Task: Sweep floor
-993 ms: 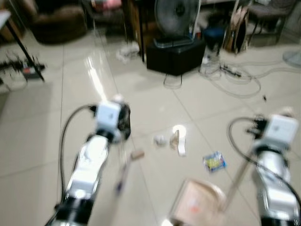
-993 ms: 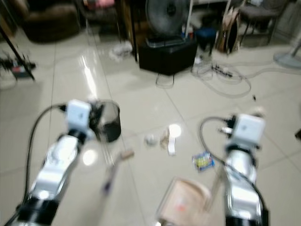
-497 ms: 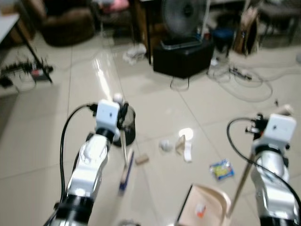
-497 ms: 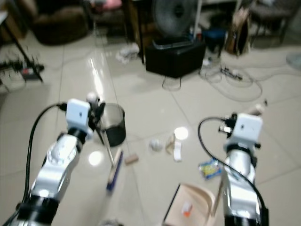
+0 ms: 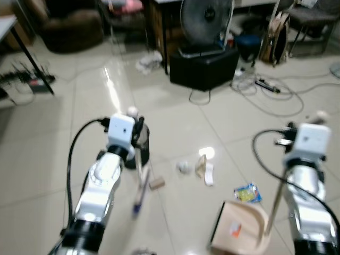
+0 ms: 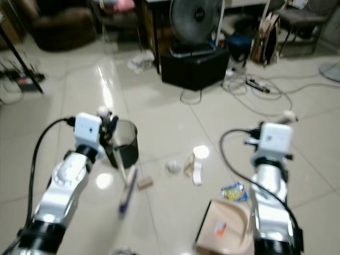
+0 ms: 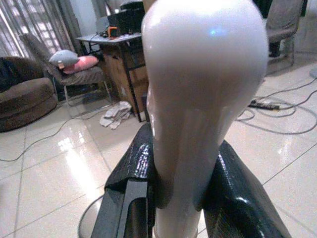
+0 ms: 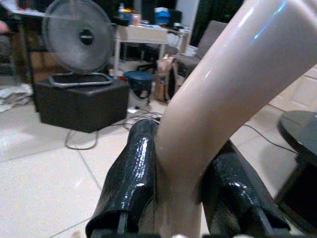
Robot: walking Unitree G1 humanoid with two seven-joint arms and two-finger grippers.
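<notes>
Swung rightward since before, the dustpan point(image 5: 239, 231) holds an orange scrap point(image 5: 234, 229); right gripper point(image 8: 178, 198) clamps its handle point(image 8: 223, 94), left gripper point(image 7: 181, 198) clamps the broom point(image 5: 140, 180).

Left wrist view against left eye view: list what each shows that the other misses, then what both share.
Left wrist view alone: the left gripper's fingers clamped on the broom handle's rounded pale tip, and a chair with a pink cushion.

Left eye view alone: the broom head on the floor, scattered litter, a blue wrapper, the dustpan with its handle in the right gripper.

Both: the tiled floor, the crumpled cloth and the bin.
</notes>
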